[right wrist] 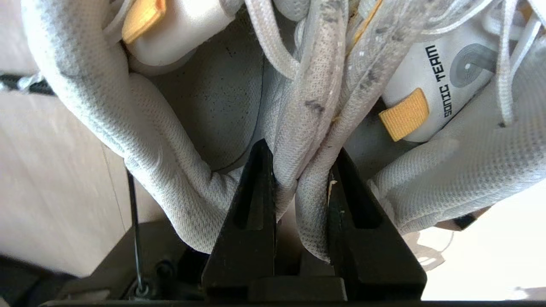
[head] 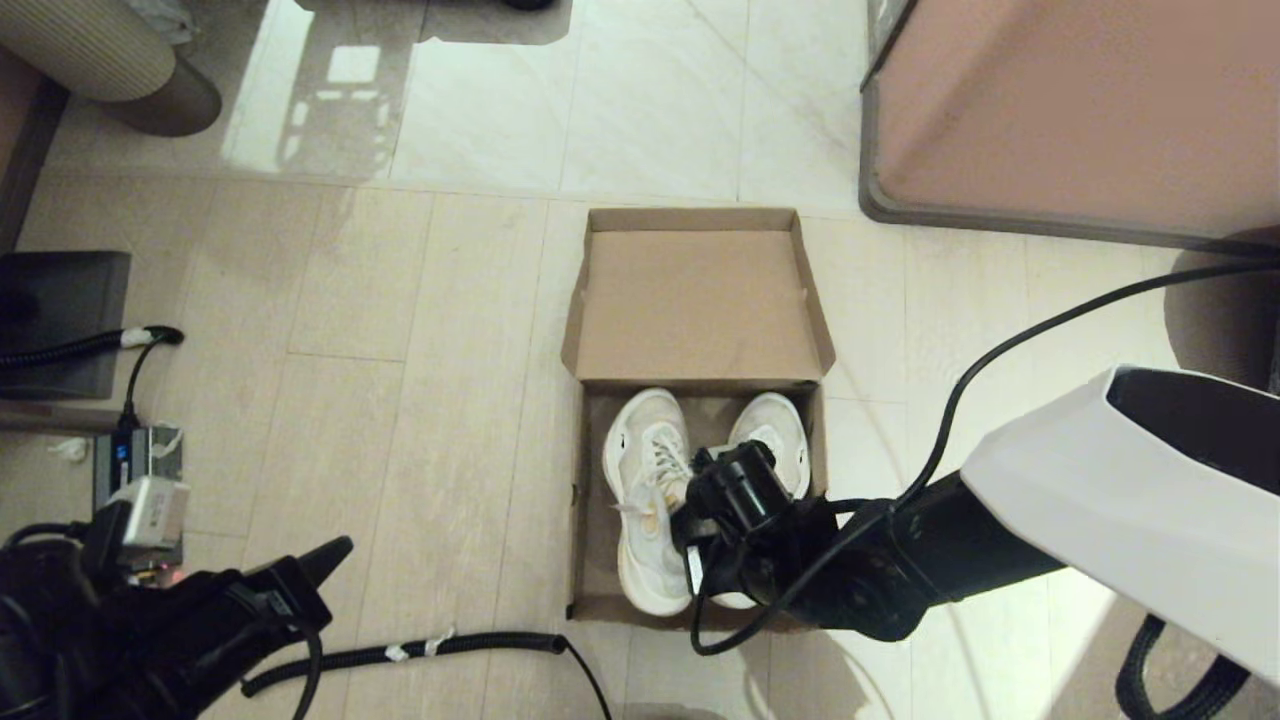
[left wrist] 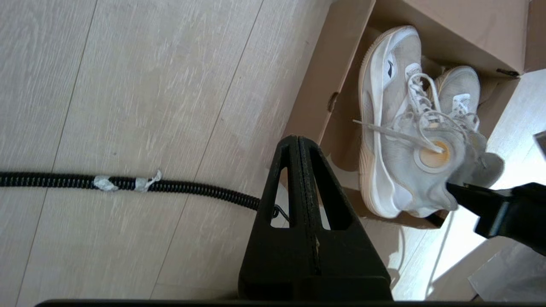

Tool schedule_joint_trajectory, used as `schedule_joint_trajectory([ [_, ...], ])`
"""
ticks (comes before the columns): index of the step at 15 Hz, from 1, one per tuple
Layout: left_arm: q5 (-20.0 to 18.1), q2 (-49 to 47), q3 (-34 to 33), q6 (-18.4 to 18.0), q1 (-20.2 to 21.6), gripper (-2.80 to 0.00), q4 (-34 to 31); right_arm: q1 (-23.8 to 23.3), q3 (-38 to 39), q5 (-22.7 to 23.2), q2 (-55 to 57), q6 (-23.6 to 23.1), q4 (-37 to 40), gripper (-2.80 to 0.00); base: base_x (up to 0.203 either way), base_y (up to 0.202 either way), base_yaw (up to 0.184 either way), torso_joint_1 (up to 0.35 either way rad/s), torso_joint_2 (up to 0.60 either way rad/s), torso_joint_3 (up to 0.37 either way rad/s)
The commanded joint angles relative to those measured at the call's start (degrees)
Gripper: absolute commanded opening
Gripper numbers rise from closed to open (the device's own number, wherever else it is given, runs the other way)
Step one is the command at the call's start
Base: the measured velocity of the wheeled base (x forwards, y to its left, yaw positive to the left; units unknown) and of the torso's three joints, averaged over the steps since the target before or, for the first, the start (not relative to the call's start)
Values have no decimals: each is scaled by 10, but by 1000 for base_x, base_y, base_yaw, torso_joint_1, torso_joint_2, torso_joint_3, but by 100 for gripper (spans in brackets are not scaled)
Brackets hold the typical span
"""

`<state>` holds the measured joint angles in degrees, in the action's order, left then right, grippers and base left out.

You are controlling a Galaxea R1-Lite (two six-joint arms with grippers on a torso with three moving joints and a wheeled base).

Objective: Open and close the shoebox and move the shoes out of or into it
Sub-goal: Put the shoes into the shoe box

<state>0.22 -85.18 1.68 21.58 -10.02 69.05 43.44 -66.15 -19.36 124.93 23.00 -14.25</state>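
Note:
The brown cardboard shoebox (head: 592, 500) stands on the floor with its hinged lid (head: 698, 305) folded back. Both white mesh shoes (head: 645, 490) lie inside, toes toward the lid. My right gripper (head: 705, 475) reaches in from the right side. In the right wrist view my right gripper (right wrist: 300, 170) is shut on the two inner collars of the shoes (right wrist: 315, 128), pinched together. The left wrist view shows the shoes (left wrist: 396, 140) with their heels raised over the box's near wall. My left gripper (left wrist: 298, 143) is shut and holds nothing, low at the near left (head: 335, 552).
A black corrugated cable (head: 420, 648) lies on the floor in front of the box. A large pinkish-brown block with a dark rim (head: 1070, 110) stands at the back right. A dark flat object (head: 60, 320) and a small device (head: 140, 470) sit at the left.

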Motion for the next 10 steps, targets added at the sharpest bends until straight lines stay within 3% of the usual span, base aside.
schedule_joint_trajectory([
  [1, 0, 4, -1, 2, 0, -280, 4, 1, -3, -12, 14, 4, -2, -280, 0, 0, 0, 0, 0, 0],
  [4, 0, 4, -1, 1, 0, -280, 4, 1, -1, -17, 10, 4, -1, -280, 0, 0, 0, 0, 0, 0],
  [5, 0, 7, -1, 1, 0, -280, 4, 1, 0, -17, 10, 4, -1, 0, 0, 0, 0, 0, 0, 0],
  [10, 1, 24, -17, 1, 0, -280, 4, 9, 1, -17, 2, 4, -1, 0, 0, 0, 0, 0, 0, 0],
])
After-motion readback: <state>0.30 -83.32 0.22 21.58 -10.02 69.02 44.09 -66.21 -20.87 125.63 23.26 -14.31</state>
